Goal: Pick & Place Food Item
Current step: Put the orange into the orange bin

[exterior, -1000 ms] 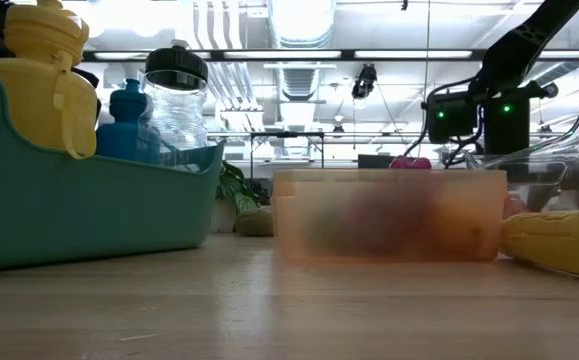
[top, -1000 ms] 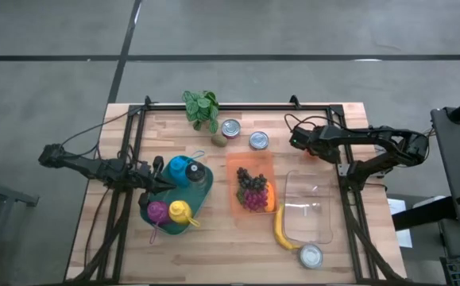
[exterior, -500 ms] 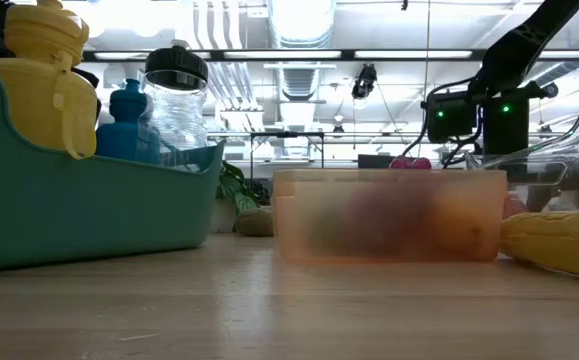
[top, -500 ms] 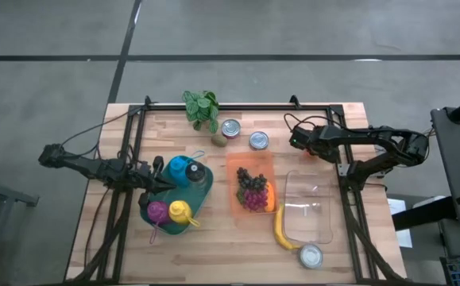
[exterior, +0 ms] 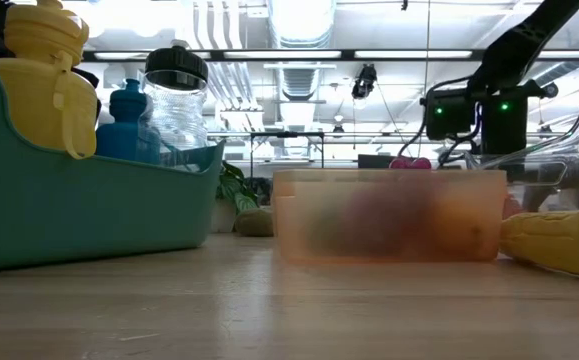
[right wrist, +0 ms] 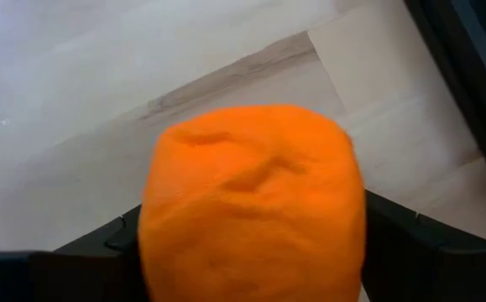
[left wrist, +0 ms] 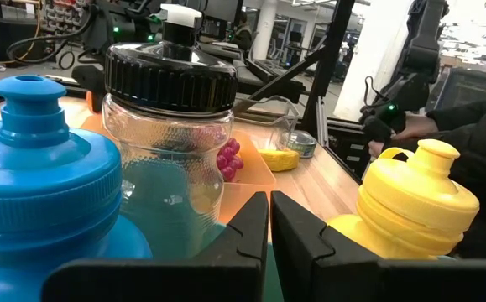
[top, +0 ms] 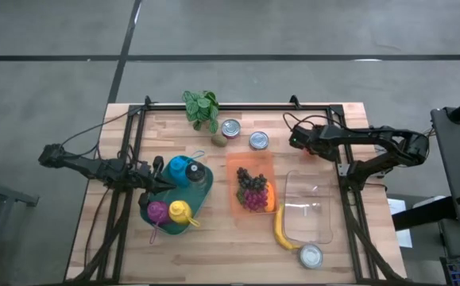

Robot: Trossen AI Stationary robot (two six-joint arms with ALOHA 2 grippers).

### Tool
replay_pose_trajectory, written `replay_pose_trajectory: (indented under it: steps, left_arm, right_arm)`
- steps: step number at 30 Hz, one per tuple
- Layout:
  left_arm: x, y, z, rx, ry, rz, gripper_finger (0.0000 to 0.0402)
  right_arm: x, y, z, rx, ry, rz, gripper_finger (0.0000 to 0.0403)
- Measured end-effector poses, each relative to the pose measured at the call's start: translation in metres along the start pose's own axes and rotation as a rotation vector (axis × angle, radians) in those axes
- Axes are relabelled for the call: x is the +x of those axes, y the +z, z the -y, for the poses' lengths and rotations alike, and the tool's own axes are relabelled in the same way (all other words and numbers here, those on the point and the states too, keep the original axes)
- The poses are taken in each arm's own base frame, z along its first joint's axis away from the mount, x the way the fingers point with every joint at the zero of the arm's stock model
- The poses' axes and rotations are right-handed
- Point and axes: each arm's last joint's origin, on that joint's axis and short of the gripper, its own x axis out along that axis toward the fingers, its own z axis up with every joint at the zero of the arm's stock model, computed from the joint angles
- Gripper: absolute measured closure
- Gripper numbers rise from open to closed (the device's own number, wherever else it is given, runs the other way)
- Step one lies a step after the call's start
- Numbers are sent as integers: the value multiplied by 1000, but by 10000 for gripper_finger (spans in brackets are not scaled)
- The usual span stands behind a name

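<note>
the pale wooden slatted surface [top: 214,246] fills the middle of the high view, with the two dark arms reaching in from its left and right edges. on the left half sits a teal plastic tub [top: 202,191] holding a blue bottle [top: 180,168], a yellow bottle [top: 180,211] and a clear jar with a black lid [left wrist: 172,126]; the left gripper [left wrist: 269,220] waits there among the bottles, its fingers pressed together on nothing. right of centre lies an orange translucent tray [top: 251,163] with dark grapes and other fruit in it, next to it a clear empty plastic container [top: 309,208], with a yellow banana [top: 282,231] along that container's lower left edge. two small metal cans [top: 230,128] stand near the top centre, beside a small green plant [top: 201,106]. the task's thing, a round orange fruit with a dimpled skin [right wrist: 255,201], sits in the upper right of the high view over bare wood. the right gripper [top: 300,141] has its fingers spread wide on either side of that fruit, and the right wrist view shows the fruit filling the gap between them; whether the pads bear on it cannot be told. to do this step well, i would judge that the fruit should stay centred between the fingers, the squeeze should come on its widest part, gently since the skin may give, and the lift should go straight up before any travel toward a container. a round fruit may roll if one finger touches first.
</note>
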Motion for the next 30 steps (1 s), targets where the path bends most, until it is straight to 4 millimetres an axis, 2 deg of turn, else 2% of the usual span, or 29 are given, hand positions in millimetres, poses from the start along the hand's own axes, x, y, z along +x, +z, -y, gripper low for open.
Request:
replay_pose_trajectory:
  steps: [5, 13, 22, 30]
  left_arm:
    - [0, 0, 0, 0, 0, 0, 380]
    - [0, 0, 0, 0, 0, 0, 380]
    - [0, 0, 0, 0, 0, 0, 380]
    - [0, 0, 0, 0, 0, -1, 380]
  right_arm:
    - [-2, 1, -2, -29, 9, 3, 119]
    - [-2, 1, -2, -32, 3, 4, 176]
    - [-2, 1, -2, -32, 3, 3, 148]
    - [-2, 1, -1, -33, 2, 3, 173]
